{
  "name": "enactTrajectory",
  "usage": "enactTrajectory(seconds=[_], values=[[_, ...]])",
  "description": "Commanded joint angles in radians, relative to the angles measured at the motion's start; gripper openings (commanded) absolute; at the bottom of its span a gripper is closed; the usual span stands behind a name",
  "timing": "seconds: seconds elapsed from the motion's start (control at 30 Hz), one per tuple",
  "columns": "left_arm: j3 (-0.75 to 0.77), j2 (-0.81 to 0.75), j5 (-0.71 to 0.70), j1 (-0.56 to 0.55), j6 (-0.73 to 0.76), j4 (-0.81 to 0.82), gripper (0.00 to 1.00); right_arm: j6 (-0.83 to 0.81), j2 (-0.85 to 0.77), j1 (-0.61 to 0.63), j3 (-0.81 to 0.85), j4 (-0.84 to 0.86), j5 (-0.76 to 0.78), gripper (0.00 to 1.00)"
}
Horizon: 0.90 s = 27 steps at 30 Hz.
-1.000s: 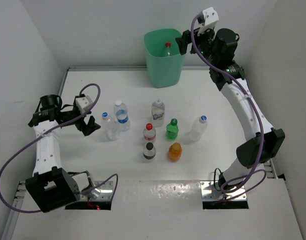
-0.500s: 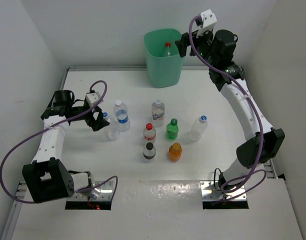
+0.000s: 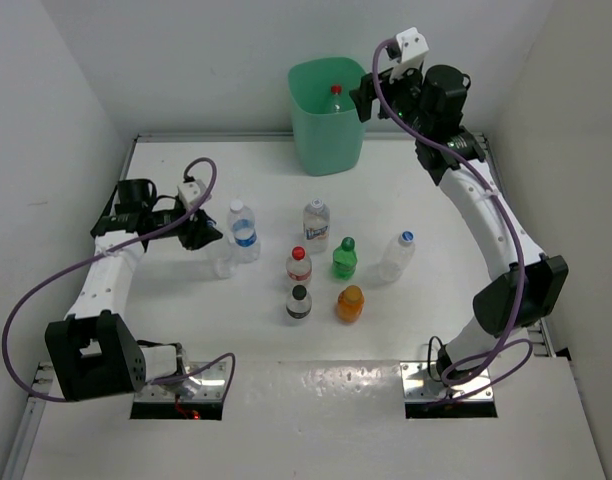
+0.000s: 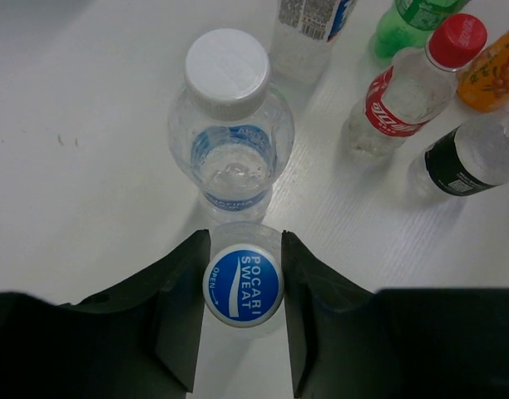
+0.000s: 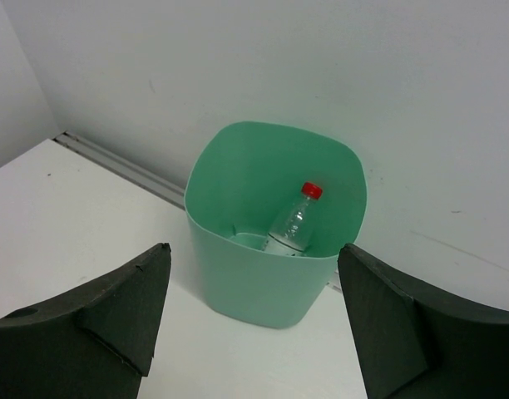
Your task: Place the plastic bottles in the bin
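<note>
On the white table (image 3: pixel 166 310): 8 plastic bottles, all upright, in a loose cluster between the 2 arms.

Clamped in the left gripper (image 4: pixel 244 243) (image 3: pixel 208 238), with both black fingers (image 4: pixel 181 287) pressed against its sides: the blue "POCARI SWEAT" cap of a clear bottle (image 4: pixel 243 285) (image 3: pixel 224 264) at the left end of the cluster, base on the table.

Just beyond that, nearly touching: a clear white-capped bottle (image 4: pixel 229 125) (image 3: pixel 242 230) with a blue label.

Further right, seen from above:
- a clear labelled bottle (image 3: pixel 316 222) at the back
- a red-capped bottle (image 3: pixel 299 265) (image 4: pixel 400 91) and a green bottle (image 3: pixel 344 258) (image 4: pixel 412 21) side by side in the middle
- a black-capped bottle (image 3: pixel 299 302) (image 4: pixel 471 158) and an orange bottle (image 3: pixel 350 303) (image 4: pixel 491 62) nearest the arm bases
- a clear blue-capped bottle (image 3: pixel 397 256) alone on the right, apart from the rest

At the far edge of the table, against the back wall: the mint-green bin (image 3: pixel 326 140) (image 5: pixel 254 274), upright. Inside it, leaning against the far wall: 1 clear bottle with a red cap (image 5: pixel 294 223) (image 3: pixel 335 100).

High up beside the bin's right rim: the right gripper (image 3: pixel 366 90) (image 5: pixel 253 249), fingers spread wide apart, nothing between them, camera aimed down into the bin.
</note>
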Motion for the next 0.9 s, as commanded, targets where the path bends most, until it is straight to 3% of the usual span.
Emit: enactTrajectory(seconds=[0.0,0.17,0.37,0.4,0.47,0.5,0.57,0.6,0.63,0.73,0.87], values=[[-0.015,-0.030,0.006,0.022,0.013,-0.019,0.39,-0.013,-0.048,-0.001,-0.012,0.029,0.016,0.80],[0.066,-0.084,0.015,0.093,0.096,-0.151,0.35,0.010,-0.070,-0.012,-0.028,-0.002,0.017,0.82],[0.218,-0.157,-0.098,0.194,0.087,-0.205,0.24,0.053,-0.146,-0.082,-0.080,-0.100,-0.006,0.84],[0.243,-0.157,-0.098,0.225,0.060,-0.160,0.23,0.062,-0.169,-0.107,-0.093,-0.136,-0.028,0.84],[0.287,-0.157,-0.136,0.251,-0.148,-0.030,0.23,0.086,-0.206,-0.129,-0.132,-0.164,-0.064,0.86],[0.288,-0.157,-0.146,0.262,-0.230,0.137,0.23,0.106,-0.237,-0.177,-0.145,-0.205,-0.082,0.86],[0.314,-0.157,-0.158,0.271,-0.412,0.293,0.25,0.116,-0.305,-0.210,-0.174,-0.226,-0.162,0.87],[0.333,-0.127,-0.158,0.247,-0.469,0.442,0.25,0.113,-0.324,-0.251,-0.243,-0.244,-0.199,0.87],[0.347,-0.107,-0.182,0.225,-0.573,0.511,0.25,0.107,-0.347,-0.264,-0.264,-0.252,-0.228,0.87],[0.473,-0.011,-0.216,0.127,-0.683,0.672,0.26,0.091,-0.444,-0.317,-0.382,-0.293,-0.281,0.88],[0.726,0.190,-0.272,-0.035,-0.746,0.718,0.26,0.091,-0.564,-0.356,-0.476,-0.339,-0.312,0.90]])
